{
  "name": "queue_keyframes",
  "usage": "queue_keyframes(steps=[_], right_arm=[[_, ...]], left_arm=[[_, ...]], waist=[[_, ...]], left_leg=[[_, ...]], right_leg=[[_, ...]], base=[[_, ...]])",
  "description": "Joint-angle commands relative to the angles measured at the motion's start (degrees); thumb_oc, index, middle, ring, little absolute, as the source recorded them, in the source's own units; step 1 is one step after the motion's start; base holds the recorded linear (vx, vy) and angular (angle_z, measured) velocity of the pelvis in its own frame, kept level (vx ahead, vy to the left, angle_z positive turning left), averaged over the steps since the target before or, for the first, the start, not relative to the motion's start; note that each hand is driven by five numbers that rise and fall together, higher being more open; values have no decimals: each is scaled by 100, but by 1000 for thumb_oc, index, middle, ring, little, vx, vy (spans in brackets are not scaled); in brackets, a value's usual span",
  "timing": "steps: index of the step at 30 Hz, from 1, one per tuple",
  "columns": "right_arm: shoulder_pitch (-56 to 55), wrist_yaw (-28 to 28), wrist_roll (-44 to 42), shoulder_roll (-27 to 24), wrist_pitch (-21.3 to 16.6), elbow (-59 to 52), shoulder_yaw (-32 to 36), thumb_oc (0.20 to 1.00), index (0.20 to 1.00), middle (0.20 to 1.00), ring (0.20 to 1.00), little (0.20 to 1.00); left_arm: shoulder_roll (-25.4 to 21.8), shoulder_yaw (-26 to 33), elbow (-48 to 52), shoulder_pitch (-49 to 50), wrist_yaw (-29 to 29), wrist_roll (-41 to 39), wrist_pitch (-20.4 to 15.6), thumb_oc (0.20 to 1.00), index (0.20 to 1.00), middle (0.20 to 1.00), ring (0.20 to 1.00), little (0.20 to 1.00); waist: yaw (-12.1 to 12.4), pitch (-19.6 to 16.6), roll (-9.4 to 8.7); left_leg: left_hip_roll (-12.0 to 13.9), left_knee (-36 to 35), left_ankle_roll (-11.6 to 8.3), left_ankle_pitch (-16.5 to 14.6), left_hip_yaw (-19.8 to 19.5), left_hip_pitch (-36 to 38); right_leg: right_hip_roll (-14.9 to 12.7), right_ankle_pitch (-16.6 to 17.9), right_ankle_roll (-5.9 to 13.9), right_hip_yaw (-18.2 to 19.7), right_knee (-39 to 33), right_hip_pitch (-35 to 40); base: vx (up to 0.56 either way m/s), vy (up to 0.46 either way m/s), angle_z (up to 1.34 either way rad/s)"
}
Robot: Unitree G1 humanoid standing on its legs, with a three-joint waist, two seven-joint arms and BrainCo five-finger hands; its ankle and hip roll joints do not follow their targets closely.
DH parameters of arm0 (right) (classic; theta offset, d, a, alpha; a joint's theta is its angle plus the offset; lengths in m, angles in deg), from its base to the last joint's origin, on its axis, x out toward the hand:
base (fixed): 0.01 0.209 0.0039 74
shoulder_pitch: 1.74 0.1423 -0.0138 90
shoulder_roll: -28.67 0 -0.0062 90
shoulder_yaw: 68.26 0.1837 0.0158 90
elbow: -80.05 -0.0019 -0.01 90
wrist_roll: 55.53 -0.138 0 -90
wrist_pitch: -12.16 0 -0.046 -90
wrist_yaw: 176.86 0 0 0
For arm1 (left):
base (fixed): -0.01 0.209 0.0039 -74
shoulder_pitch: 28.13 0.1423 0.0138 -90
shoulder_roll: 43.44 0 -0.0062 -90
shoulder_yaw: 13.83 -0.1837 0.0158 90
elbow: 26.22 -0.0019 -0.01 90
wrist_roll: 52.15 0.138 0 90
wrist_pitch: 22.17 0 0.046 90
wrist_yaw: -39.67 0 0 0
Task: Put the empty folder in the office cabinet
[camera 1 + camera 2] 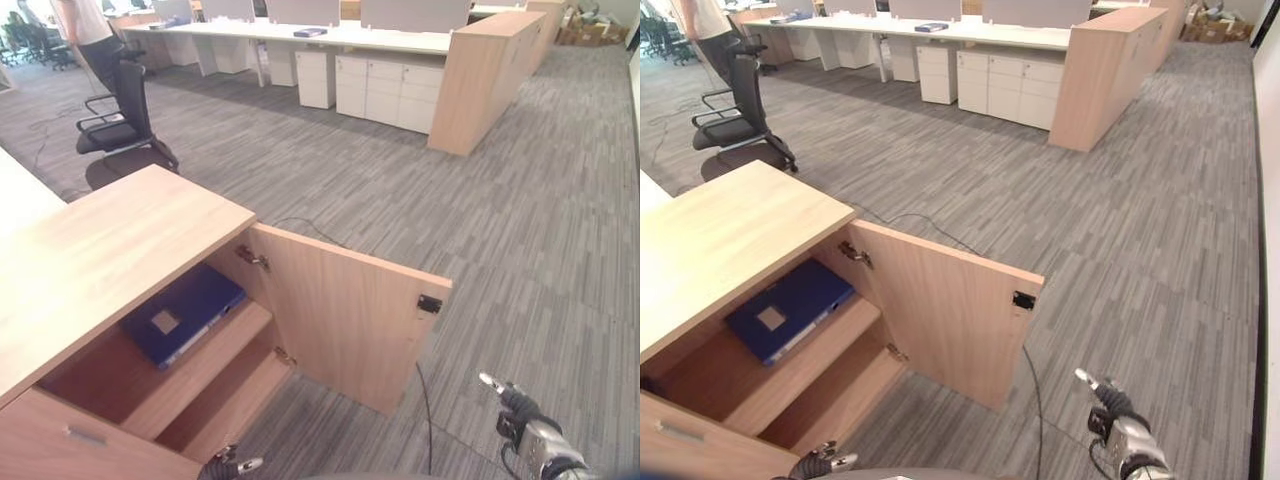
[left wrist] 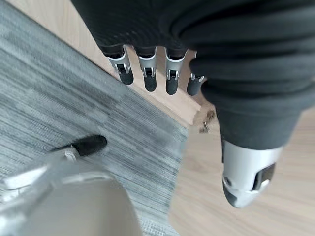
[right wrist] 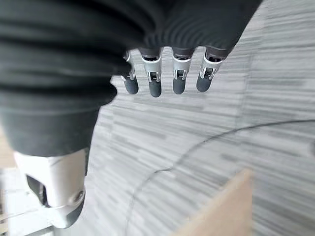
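A dark blue folder (image 1: 183, 312) with a pale label lies flat on the upper shelf inside the low wooden cabinet (image 1: 110, 240), whose door (image 1: 345, 315) stands swung open toward the right. My left hand (image 1: 232, 464) hangs low by the cabinet's front corner, and in its wrist view its fingers (image 2: 147, 78) are straight with nothing held. Over the carpet at the lower right hangs my right hand (image 1: 525, 425), fingers (image 3: 165, 81) relaxed and empty.
Grey striped carpet (image 1: 480, 220) spreads to the right of the open door. A black office chair (image 1: 120, 115) stands behind the cabinet, with a person (image 1: 85, 30) beyond it. White desks, drawer units (image 1: 385, 85) and a wooden partition (image 1: 480, 75) line the back.
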Motion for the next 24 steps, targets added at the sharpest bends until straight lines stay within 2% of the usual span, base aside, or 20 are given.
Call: queue_keyframes(steps=[1, 6, 10, 15, 17, 24], right_arm=[[758, -118, -211, -162, -210, 270, 15, 1000, 1000, 1000, 1000, 1000], [1825, -214, -126, -362, -189, 547, -311, 1000, 1000, 1000, 1000, 1000], [2181, -243, -20, -312, -174, 625, -492, 1000, 1000, 1000, 1000, 1000], [2488, -280, 248, -24, -141, 611, -828, 1000, 1000, 1000, 1000, 1000], [2442, -303, 257, 280, -169, 472, -967, 1000, 1000, 1000, 1000, 1000], [2080, -274, 270, 801, -196, 198, -1185, 1000, 1000, 1000, 1000, 1000]], left_arm=[[19, 8, -96, -318, -72, 240, -100, 1000, 1000, 1000, 1000, 1000], [-22, -136, -42, -194, -96, 216, -82, 1000, 1000, 1000, 1000, 1000], [-11, -206, 6, -166, -84, 187, -78, 1000, 1000, 1000, 1000, 1000], [35, -312, 0, -220, -59, 182, -57, 1000, 1000, 1000, 1000, 1000], [78, -322, -56, -262, -9, 156, -38, 1000, 1000, 1000, 1000, 1000], [164, -265, -165, -297, 103, 185, -34, 1000, 1000, 1000, 1000, 1000]], waist=[[179, 122, -229], [421, 67, -277], [509, 57, -293], [606, 64, -303], [631, 63, -298], [641, 70, -281]], left_leg=[[56, 16, -222, -125, -53, 139], [49, -4, -199, -146, -90, 194], [45, -11, -199, -138, -119, 188], [37, -21, -194, -117, -202, 175], [33, -30, -191, -103, -243, 167], [28, -35, -185, -93, -300, 148]], right_leg=[[-102, -376, 352, -98, 39, 80], [-107, -387, 373, -206, 39, 138], [-108, -397, 371, -257, 39, 164], [-106, -421, 356, -341, 39, 215], [-103, -432, 341, -364, 39, 225], [-108, -434, 332, -405, 39, 229]], base=[[0, 0, 0], [-16, 31, 5], [-1, 2, 3], [-1, 11, 12], [4, 10, 9], [0, 0, 0]])
